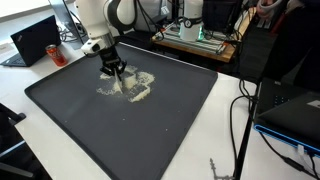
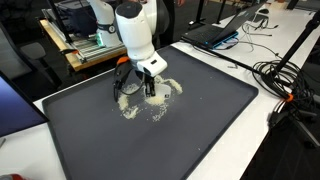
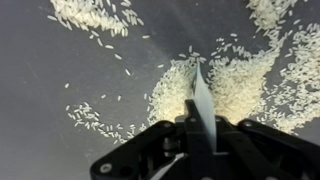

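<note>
The jaws are shut tight on a thin white strip (image 3: 203, 105) that sticks out straight ahead of them, its tip at a heap of rice grains (image 3: 238, 85). Looser grains lie scattered on either side, across the dark mat (image 1: 150, 130) on the table (image 1: 215, 110).

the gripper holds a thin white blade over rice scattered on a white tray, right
Not quite: the tray is dark grey, not white, as both exterior views show. The gripper does hold a thin white blade over the scattered rice, seen in the wrist view.
</note>
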Motion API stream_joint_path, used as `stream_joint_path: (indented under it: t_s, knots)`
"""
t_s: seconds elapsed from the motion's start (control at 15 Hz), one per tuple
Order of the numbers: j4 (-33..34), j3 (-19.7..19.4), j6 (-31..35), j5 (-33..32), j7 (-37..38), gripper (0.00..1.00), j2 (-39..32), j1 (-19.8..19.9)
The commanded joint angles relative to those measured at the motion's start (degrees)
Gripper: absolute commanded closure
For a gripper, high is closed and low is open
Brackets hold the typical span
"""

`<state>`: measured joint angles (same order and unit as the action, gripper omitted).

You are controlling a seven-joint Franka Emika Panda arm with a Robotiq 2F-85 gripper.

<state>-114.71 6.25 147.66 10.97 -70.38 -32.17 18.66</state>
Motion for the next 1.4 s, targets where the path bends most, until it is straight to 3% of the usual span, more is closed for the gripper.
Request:
stream_joint_path:
  t_s: [0.0,0.73,1.0,1.33]
  knots:
    - [4.6,-0.16,1.24,0.52,-0.96,0.99,-4.25,1.34]
    - [10.83,-2.21,0.83,-0.95,2.86,0.99,-7.35,0.79]
    - [7.75,-2.78,-1.48,-2.74,2.59,0.99,-3.79,0.52]
    - [0.67,-2.15,0.15,-2.4,0.69,0.99,3.13,1.21]
